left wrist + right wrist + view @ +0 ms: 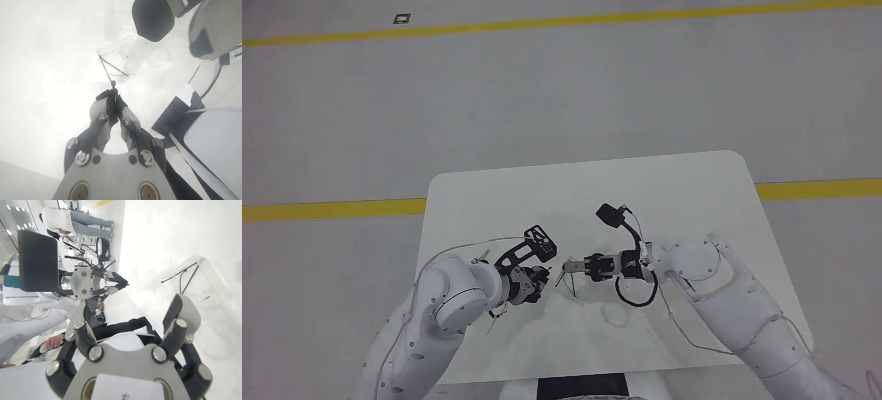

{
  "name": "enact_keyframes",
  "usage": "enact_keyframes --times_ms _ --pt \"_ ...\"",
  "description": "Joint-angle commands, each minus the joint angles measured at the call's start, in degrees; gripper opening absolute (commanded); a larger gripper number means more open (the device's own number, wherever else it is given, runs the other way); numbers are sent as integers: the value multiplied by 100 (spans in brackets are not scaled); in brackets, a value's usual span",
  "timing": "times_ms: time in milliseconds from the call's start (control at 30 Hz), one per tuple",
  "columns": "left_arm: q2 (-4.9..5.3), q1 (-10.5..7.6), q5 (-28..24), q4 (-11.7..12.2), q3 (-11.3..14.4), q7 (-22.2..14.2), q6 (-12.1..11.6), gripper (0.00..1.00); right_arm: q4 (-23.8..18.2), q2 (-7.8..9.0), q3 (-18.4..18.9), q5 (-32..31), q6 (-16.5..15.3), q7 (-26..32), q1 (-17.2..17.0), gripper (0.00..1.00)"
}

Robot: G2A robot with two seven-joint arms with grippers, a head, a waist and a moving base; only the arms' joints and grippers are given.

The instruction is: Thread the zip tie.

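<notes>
The white table (692, 190) has the work near its middle, a little toward the robot's edge. The right gripper (570, 267) hangs there with its jaws spread wide. The left gripper (113, 92) faces it, jaws pressed together beside the tie's head; I cannot tell if they pinch it. A clear sheet (121, 49) lies flat, and the black zip tie (103, 64) lies across it.

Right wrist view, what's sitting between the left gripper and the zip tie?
Nothing. In the right wrist view, only a bare stretch of white table separates the shut left gripper from the zip tie.
</notes>
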Motion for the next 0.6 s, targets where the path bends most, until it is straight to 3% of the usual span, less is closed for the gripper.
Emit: enact_keyframes --times_ms 0,300,567 --pt "0 0 0 0 0 0 0 0 81 -18 -54 375 6 83 29 100" --pt "0 0 0 0 0 0 0 0 699 -122 -464 1083 209 490 560 100" --pt "0 0 0 0 0 0 0 0 952 -151 -570 1277 136 451 694 100"
